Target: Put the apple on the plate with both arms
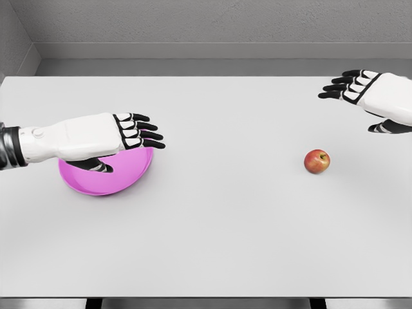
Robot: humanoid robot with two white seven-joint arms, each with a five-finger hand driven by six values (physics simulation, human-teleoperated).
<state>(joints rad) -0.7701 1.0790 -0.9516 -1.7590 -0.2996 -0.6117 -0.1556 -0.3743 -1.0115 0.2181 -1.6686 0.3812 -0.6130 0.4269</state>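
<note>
Red apple point(317, 161): sits alone on the white table point(212, 238), right of centre, well apart from the plate.
Pink plate point(112, 180): far left on the table, partly covered by the left hand.
Right hand point(370, 96): fingers spread, holding nothing; hangs up and to the right of the apple, clearly the nearer hand.
Left hand point(129, 135): fingers extended, empty, over the plate's far rim.
Apple axis: round, no long axis to favour; stem not legible.
Key relation: apple lies down-left of the right hand.
Hidden: right forearm cut off by the frame edge; plate's upper rim is behind the left hand.
</note>
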